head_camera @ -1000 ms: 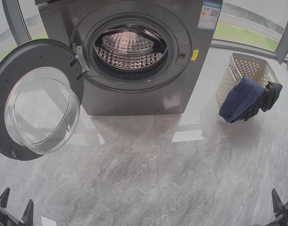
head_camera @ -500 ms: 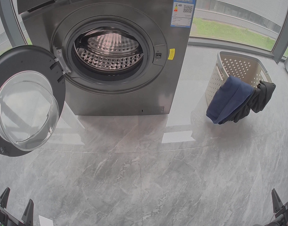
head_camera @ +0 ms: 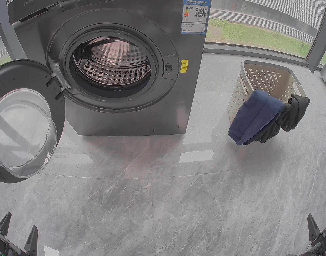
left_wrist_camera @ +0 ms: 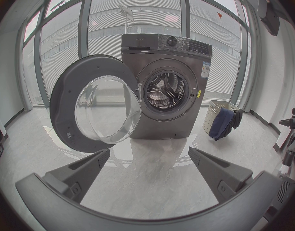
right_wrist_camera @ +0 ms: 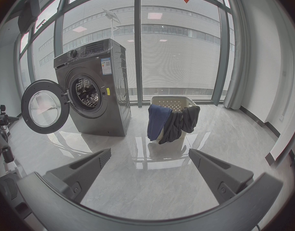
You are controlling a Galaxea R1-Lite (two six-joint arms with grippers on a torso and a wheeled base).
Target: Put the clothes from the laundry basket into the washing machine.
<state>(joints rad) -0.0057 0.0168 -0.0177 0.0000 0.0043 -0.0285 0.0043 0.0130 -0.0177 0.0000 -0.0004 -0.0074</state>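
The washing machine (head_camera: 117, 72) stands with its round door (head_camera: 24, 125) swung open. On the floor to its right is the laundry basket (head_camera: 267, 64); a blue garment (head_camera: 255, 116) and a black garment (head_camera: 292, 114) hang over its front rim. The left claw (head_camera: 18, 228) and the right claw (head_camera: 321, 217) are low and near, both spread apart and empty.

Blue and black clothes (right_wrist_camera: 168, 124) drape over the laundry basket (right_wrist_camera: 173, 103) rim, beside the open-doored washing machine (right_wrist_camera: 99, 113)

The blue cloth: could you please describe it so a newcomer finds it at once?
Right of the washer stands a cream basket. Two cloths hang over its front rim; the blue cloth is the one nearer the washer, beside a black cloth.
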